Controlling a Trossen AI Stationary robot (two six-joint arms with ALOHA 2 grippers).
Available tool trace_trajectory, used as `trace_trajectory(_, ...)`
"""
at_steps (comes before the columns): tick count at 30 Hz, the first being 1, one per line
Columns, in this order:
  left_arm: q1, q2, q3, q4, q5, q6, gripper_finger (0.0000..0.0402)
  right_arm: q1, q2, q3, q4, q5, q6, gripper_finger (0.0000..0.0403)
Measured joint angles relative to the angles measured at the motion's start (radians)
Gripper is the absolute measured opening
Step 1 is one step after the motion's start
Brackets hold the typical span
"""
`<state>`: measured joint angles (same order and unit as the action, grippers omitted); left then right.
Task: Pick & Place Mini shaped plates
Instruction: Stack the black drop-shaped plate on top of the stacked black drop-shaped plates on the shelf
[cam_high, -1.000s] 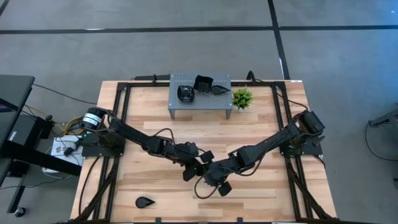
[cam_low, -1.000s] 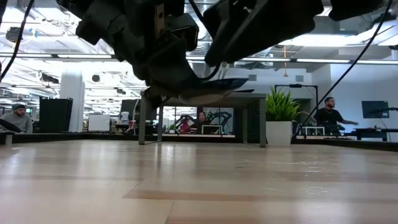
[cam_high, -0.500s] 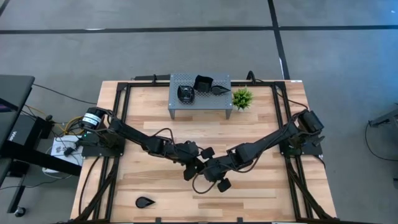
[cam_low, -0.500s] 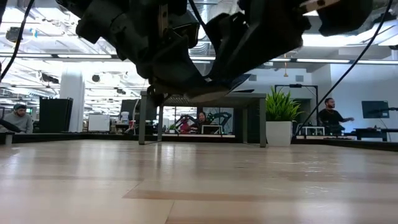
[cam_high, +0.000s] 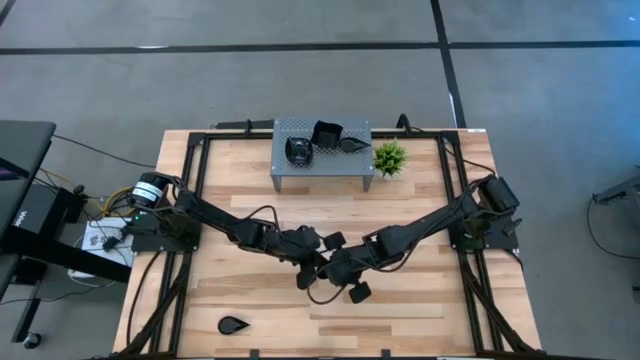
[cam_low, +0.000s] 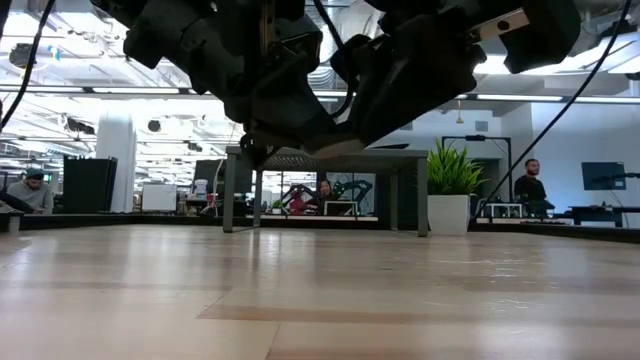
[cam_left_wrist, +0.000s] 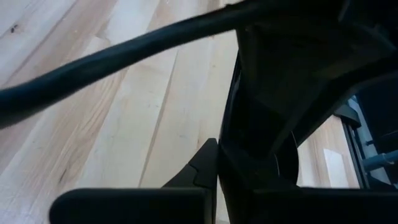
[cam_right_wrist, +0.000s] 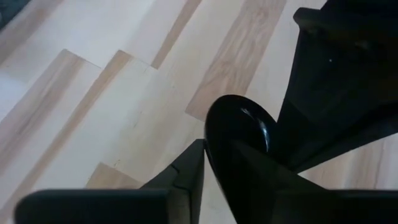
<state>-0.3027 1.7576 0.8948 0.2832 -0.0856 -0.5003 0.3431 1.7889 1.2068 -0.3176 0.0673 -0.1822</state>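
Right tool (cam_high: 333, 272) now closer around glossy black plate (cam_right_wrist: 239, 134), left tool (cam_high: 316, 268) clenched on it.

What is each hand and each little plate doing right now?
Left hand: shut on the lifted plate, above the middle of the table.
Right hand: at the same plate, meeting the left hand.
Lifted plate: in the air, off the table.
Three plates: resting on the grey stand.
Teardrop plate: lying on the table, alone.
Plant: upright.
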Motion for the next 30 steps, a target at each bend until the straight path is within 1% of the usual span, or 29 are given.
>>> trace_trajectory(6,0.001,0.0,0.0,0.0,0.003,0.001,0.0012,-0.001,0.0,0.0,0.008,-0.041,0.0,0.0048)
trace_trajectory(17,0.002,0.0,0.0,0.004,-0.027,0.0,0.0015,-0.006,0.0,0.0,0.007,-0.045,-0.002,0.0009)
trace_trajectory(24,0.001,0.0,0.0,0.011,-0.048,-0.001,0.0048,-0.006,0.0,0.0,-0.001,-0.045,0.013,0.0005)
trace_trajectory(30,0.001,0.0,0.002,0.016,-0.108,-0.001,0.0072,-0.006,0.0,0.0,-0.022,-0.045,0.137,0.0005)
